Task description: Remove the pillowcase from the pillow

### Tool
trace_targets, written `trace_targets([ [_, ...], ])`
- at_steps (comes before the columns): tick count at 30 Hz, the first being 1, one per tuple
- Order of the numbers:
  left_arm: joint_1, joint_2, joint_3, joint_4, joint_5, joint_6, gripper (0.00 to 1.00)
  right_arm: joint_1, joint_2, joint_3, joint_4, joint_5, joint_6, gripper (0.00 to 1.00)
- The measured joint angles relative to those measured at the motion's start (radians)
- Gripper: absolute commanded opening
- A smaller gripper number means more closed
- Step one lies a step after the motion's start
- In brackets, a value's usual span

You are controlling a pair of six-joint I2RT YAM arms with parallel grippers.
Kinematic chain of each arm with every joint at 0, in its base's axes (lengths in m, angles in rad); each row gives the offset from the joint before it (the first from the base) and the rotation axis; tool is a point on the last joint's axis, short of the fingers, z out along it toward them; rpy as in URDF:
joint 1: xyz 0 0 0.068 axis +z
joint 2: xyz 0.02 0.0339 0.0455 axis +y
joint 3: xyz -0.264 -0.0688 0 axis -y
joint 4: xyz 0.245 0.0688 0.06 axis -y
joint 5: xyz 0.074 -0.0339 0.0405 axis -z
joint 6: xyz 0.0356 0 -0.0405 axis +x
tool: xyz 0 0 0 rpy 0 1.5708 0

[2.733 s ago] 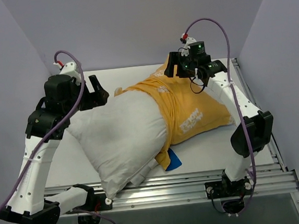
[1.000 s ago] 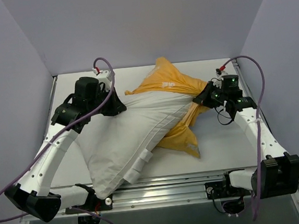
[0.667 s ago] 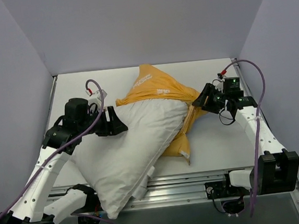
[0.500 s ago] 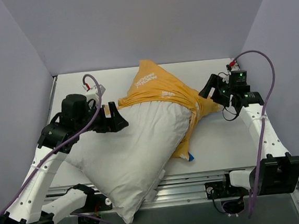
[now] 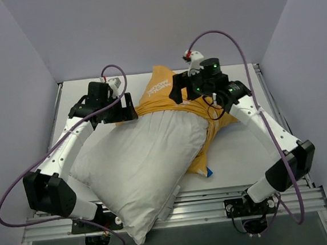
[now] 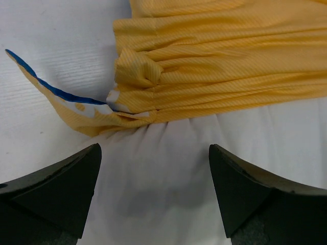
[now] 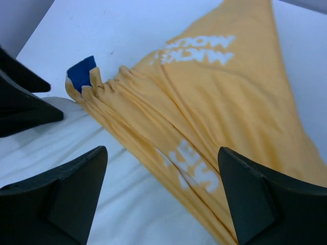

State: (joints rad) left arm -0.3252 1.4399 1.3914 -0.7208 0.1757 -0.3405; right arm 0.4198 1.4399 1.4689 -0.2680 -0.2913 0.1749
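A plump white pillow [image 5: 138, 159] lies slantwise on the worktop [image 5: 240, 150], its near corner hanging over the front rail. The yellow pillowcase [image 5: 163, 91] is bunched around its far end, with a sliver of blue showing. The left end effector [image 5: 126, 107] hovers over the bunched hem, fingers spread wide and holding nothing. The right end effector [image 5: 176, 88], also wide open and empty, hovers above the lettered yellow fabric.
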Motion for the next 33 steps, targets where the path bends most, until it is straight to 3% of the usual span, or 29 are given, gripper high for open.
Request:
trace_targets([
  [4, 0.0, 0.058, -0.04, 0.038, 0.035, 0.016, 1.0, 0.115, 0.189, 0.146, 0.008, -0.005, -0.122, 0.86],
  [7, 0.0, 0.058, -0.091, 0.079, 0.085, 0.008, 0.77, 0.152, 0.332, 0.274, -0.001, -0.013, -0.192, 0.86],
  [8, -0.001, 0.057, -0.106, 0.092, 0.098, 0.003, 0.59, 0.166, 0.384, 0.321, -0.01, -0.014, -0.214, 0.86],
  [10, -0.001, 0.051, -0.135, 0.118, 0.117, -0.008, 0.4, 0.185, 0.494, 0.425, -0.045, -0.02, -0.258, 0.87],
  [11, -0.001, 0.043, -0.152, 0.133, 0.124, -0.014, 0.17, 0.196, 0.537, 0.458, -0.062, -0.024, -0.278, 0.87],
  [12, -0.001, 0.035, -0.167, 0.144, 0.128, -0.023, 0.06, 0.203, 0.575, 0.483, -0.081, -0.03, -0.298, 0.87],
  [13, -0.001, 0.026, -0.177, 0.153, 0.132, -0.023, 0.03, 0.21, 0.607, 0.499, -0.105, -0.035, -0.319, 0.87],
  [14, -0.002, 0.017, -0.183, 0.158, 0.134, -0.021, 0.02, 0.219, 0.635, 0.508, -0.126, -0.039, -0.34, 0.84],
  [16, -0.002, 0.007, -0.185, 0.155, 0.133, -0.016, 0.02, 0.233, 0.678, 0.52, -0.154, -0.035, -0.385, 0.58],
  [17, -0.002, 0.006, -0.185, 0.15, 0.131, -0.016, 0.02, 0.236, 0.691, 0.525, -0.159, -0.031, -0.396, 0.32],
  [20, -0.004, 0.002, -0.18, 0.122, 0.123, -0.014, 0.02, 0.231, 0.707, 0.537, -0.163, 0.008, -0.414, 0.0],
  [27, -0.029, -0.085, -0.124, 0.1, 0.075, -0.024, 0.02, 0.108, 0.682, 0.517, -0.117, 0.108, -0.227, 0.0],
  [33, -0.043, -0.199, -0.094, 0.082, 0.071, -0.058, 0.02, -0.148, 0.609, 0.506, -0.156, 0.134, 0.013, 0.0],
])
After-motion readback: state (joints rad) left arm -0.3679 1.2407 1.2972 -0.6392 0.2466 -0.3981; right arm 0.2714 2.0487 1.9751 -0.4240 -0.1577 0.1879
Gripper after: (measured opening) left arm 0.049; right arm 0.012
